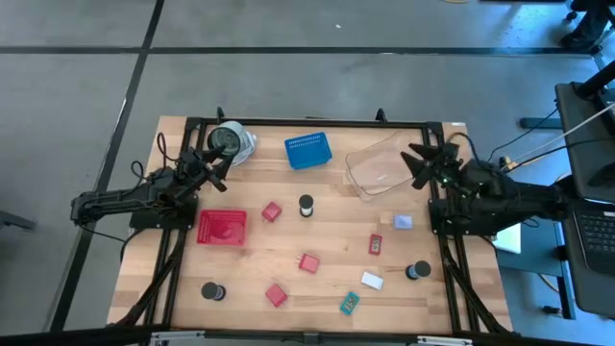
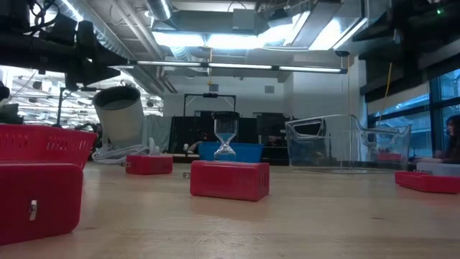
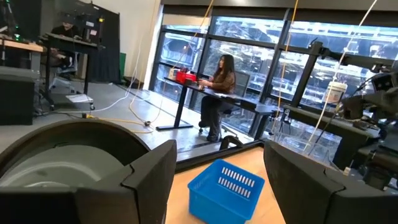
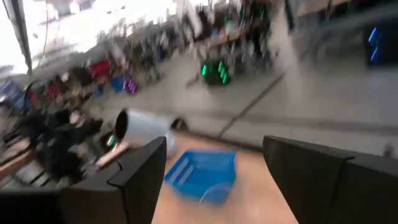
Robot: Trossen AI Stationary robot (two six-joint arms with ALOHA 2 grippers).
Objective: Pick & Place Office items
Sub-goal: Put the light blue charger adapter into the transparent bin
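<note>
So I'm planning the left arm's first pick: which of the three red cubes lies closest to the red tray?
The red cube just right of the red tray, beside the black-capped hourglass; the other two lie nearer the table's front edge.

basket (image 1: pixel 307 151) btwn bucket (image 1: pixel 228 141) & tub (image 1: pixel 377 165) | tray (image 1: pixel 222 228) left

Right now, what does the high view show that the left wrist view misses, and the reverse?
Only the high view shows the red tray and the scattered small office items such as a red cube. Only the left wrist view shows a seated person beyond the table. Both show the blue basket and the open left tool.
</note>
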